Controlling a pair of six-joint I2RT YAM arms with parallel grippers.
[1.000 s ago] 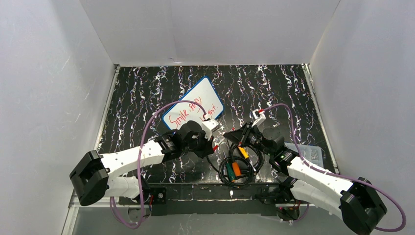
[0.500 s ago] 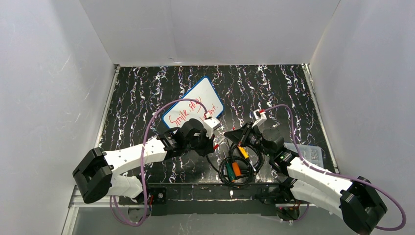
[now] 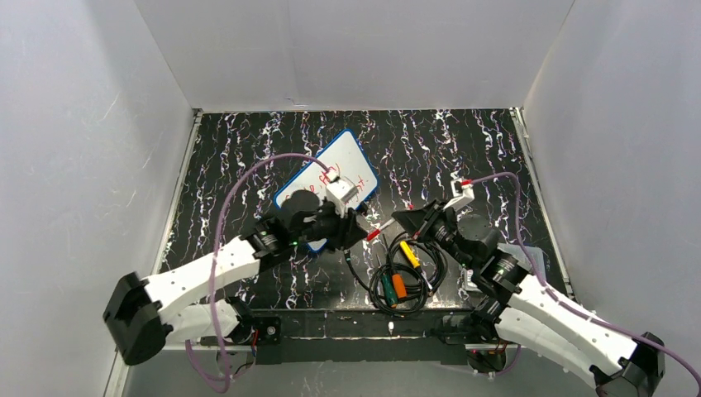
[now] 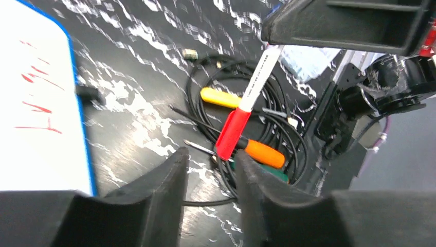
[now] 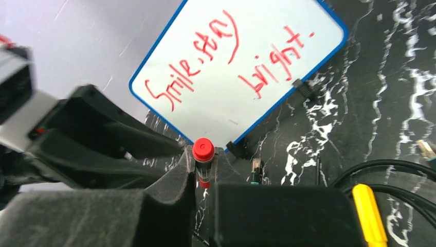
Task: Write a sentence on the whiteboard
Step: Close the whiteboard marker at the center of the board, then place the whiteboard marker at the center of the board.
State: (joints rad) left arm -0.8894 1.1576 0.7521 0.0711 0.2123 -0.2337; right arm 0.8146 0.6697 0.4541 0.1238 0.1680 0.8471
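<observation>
The whiteboard lies tilted at the table's middle, white with a blue rim; it also shows in the right wrist view and the left wrist view. The sentence is in red: "Smile, stay" over "bright." My right gripper is shut on a white marker with a red cap. My left gripper is open and empty, its tips just short of the cap's end. In the top view the left gripper covers the board's near edge, facing the right gripper.
A coil of black cable with yellow, orange and green-handled tools lies near the front edge under the marker. A clear plastic piece sits at the right. A small black part lies by the board's rim. White walls enclose the table.
My left arm has reached farther forward and up over the board's near part. My right gripper has shifted right and up a little, still holding the marker.
</observation>
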